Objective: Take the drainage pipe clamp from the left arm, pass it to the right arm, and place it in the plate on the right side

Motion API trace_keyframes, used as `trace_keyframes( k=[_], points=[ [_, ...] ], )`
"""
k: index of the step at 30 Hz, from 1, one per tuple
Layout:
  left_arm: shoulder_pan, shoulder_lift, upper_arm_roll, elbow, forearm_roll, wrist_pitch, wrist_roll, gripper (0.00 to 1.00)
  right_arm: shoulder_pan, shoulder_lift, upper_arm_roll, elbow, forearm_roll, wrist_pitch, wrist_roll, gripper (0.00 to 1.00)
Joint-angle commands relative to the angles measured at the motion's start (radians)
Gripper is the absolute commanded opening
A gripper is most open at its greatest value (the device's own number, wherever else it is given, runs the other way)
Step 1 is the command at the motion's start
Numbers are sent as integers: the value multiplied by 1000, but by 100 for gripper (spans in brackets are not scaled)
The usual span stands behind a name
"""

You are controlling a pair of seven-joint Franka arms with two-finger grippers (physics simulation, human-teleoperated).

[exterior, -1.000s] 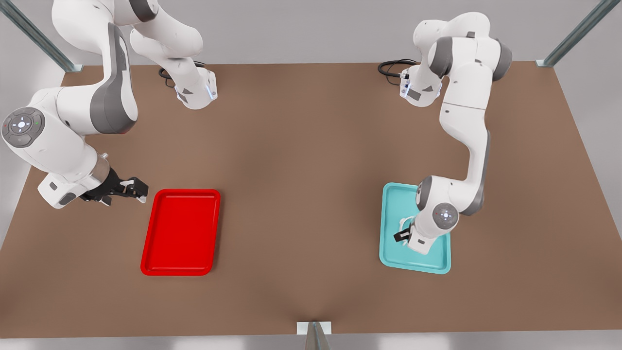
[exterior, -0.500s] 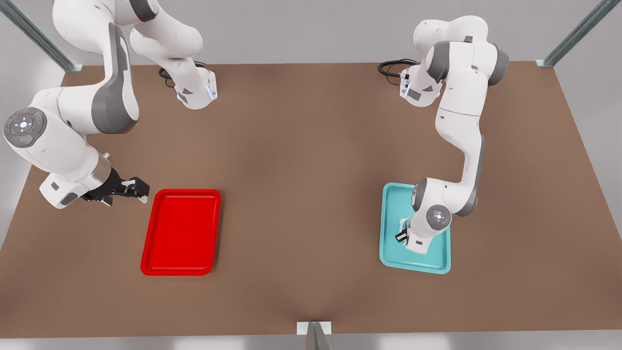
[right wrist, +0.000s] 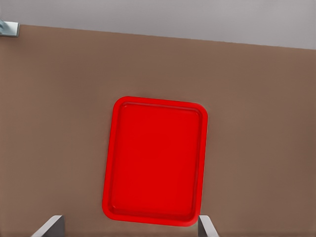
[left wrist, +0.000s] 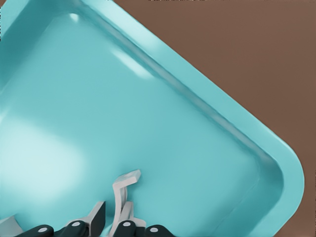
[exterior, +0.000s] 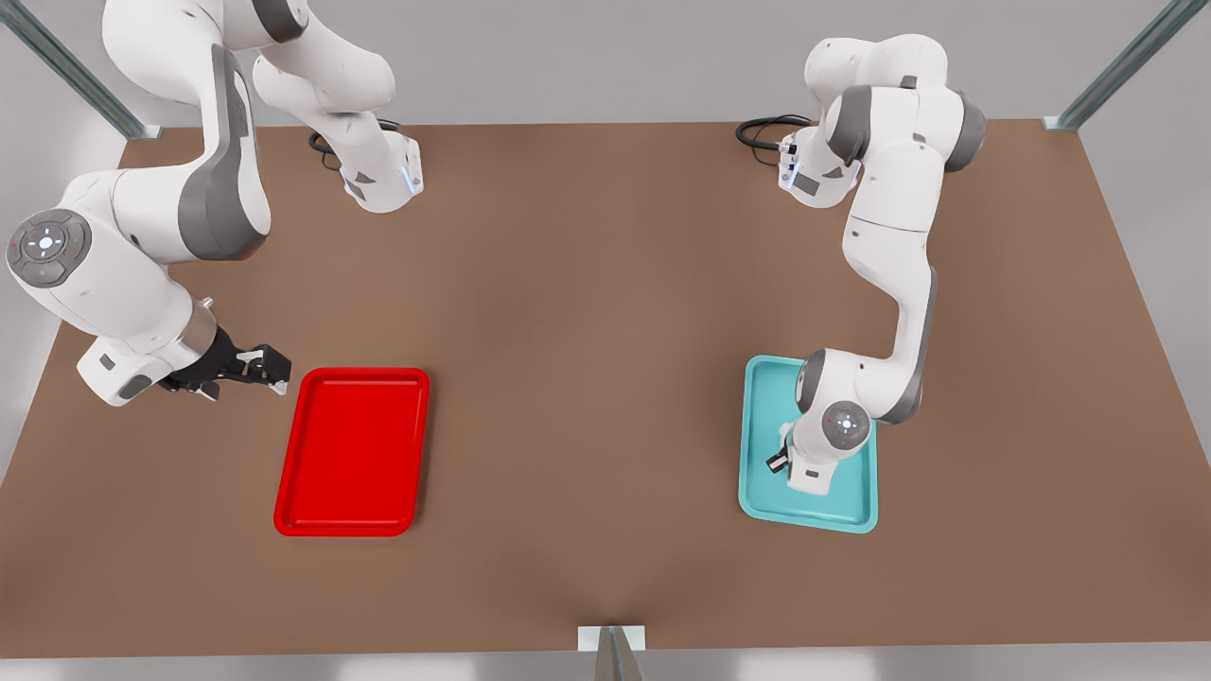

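Note:
The drainage pipe clamp (left wrist: pixel 119 191), a thin white curved strip with a bent tab, stands in the teal tray (left wrist: pixel 148 98). My left gripper (left wrist: pixel 112 211) is low over it, its fingers drawn close on either side of the strip. In the front view this gripper (exterior: pixel 778 462) sits inside the teal tray (exterior: pixel 757 378) at the front view's right. The plate (exterior: pixel 350 452) is a bright red tray at the front view's left. My right gripper (exterior: pixel 274 371) hangs open just beside the plate's far corner, waiting. Its wrist view looks down on the plate (right wrist: pixel 155 163).
A brown table (exterior: pixel 587 331) carries both trays, with a wide bare stretch between them. The two arm bases (exterior: pixel 383 180) (exterior: pixel 804 175) stand at the far edge, with cables beside them. Metal frame posts (exterior: pixel 613 653) mark the table's edges.
The left arm has sunk lower over the teal tray and drawn in slightly toward the front view's left. The right arm has stayed where it was.

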Motion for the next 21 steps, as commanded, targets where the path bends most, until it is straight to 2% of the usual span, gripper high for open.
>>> trace_keyframes(
  k=[1, 2, 4, 14, 17, 21],
  points=[
    [0, 0, 0, 1, 1, 1, -54, 36, 0, -1, 0, 1, 1, -2, -1, 100],
    [2, -2, 0, 1, 1, 1, -54, 35, 0, -1, 0, 1, 1, -5, -1, 100],
    [2, -2, 0, -1, 1, -1, -54, 21, 0, -1, 0, 1, 1, -5, -1, 100],
    [2, 1, 0, 11, 1, -1, -63, 21, -1, -1, 0, 1, 1, -7, -3, 100],
    [11, -9, 5, 149, 1, -205, -77, 21, 0, -1, 0, 1, 1, -7, -3, 100],
    [9, -13, -3, 260, -14, -358, -250, 21, 0, -1, 0, 1, 1, -7, -3, 100]
  ],
)
